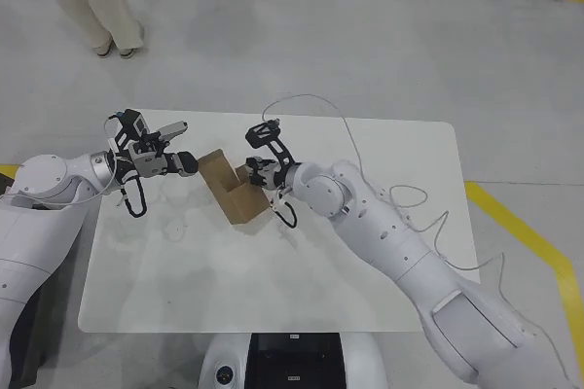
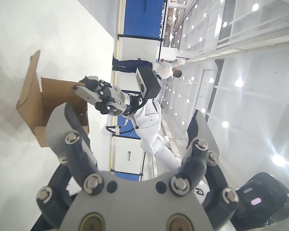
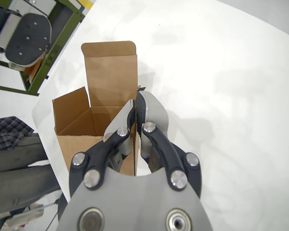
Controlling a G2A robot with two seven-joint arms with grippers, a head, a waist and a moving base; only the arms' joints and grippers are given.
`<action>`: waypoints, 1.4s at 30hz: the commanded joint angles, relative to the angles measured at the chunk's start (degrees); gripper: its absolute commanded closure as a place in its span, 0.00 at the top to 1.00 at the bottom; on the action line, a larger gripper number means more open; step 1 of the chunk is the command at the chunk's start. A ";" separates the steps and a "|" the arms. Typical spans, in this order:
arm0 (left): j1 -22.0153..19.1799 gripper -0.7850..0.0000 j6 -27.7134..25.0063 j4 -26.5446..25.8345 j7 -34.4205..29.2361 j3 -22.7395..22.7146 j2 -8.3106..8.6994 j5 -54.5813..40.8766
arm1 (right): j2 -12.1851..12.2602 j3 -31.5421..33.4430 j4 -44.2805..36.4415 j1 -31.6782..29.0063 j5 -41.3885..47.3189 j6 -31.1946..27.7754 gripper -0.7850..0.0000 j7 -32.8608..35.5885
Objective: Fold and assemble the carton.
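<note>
The brown carton (image 1: pixel 232 194) stands on the white table (image 1: pixel 370 272) with its mouth open; its long lid flap (image 3: pixel 110 73) and a short side flap stick up. My right gripper (image 3: pixel 135 104) is shut on the edge of one carton side wall, one finger inside and one outside. From the top it sits at the carton's right side (image 1: pixel 256 173). My left gripper (image 1: pixel 187 160) hovers just left of the carton, fingers open and nothing between them (image 2: pixel 132 123). Beyond it are the carton (image 2: pixel 53 94) and the right gripper (image 2: pixel 83 88).
A thin grey cable (image 1: pixel 409 199) trails over the table's right part from the right arm. A green metal frame (image 3: pixel 38 37) stands past the table edge on the left arm's side. Bare table lies in front of the carton.
</note>
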 commanded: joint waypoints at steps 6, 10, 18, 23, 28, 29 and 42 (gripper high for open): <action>0.00 1.00 0.00 0.00 0.00 0.00 0.00 0.00 | 4.30 7.36 -18.37 -12.91 -7.22 9.06 0.00 7.07; 0.00 1.00 0.00 0.00 0.00 0.00 0.00 0.00 | 5.65 10.62 -23.14 -17.65 -9.05 11.84 0.11 9.71; 0.00 1.00 0.00 0.00 0.00 0.00 0.00 0.00 | 6.26 12.57 -23.44 -19.73 -8.86 13.05 0.73 11.76; 0.00 1.00 0.00 0.00 0.00 0.00 0.00 0.00 | 6.34 13.25 -24.83 -20.34 -6.73 8.64 1.00 8.59; 0.00 1.00 0.00 0.00 0.00 0.00 0.00 0.00 | 7.02 15.23 -25.68 -23.25 -2.85 4.01 1.00 9.39; 0.00 1.00 0.00 0.00 0.00 0.00 0.00 0.00 | 7.16 15.60 -25.49 -23.77 -1.85 3.08 1.00 9.98; 0.00 1.00 0.00 0.00 0.00 0.00 0.00 0.00 | 7.99 16.12 -22.90 -29.04 7.23 -4.74 1.00 9.90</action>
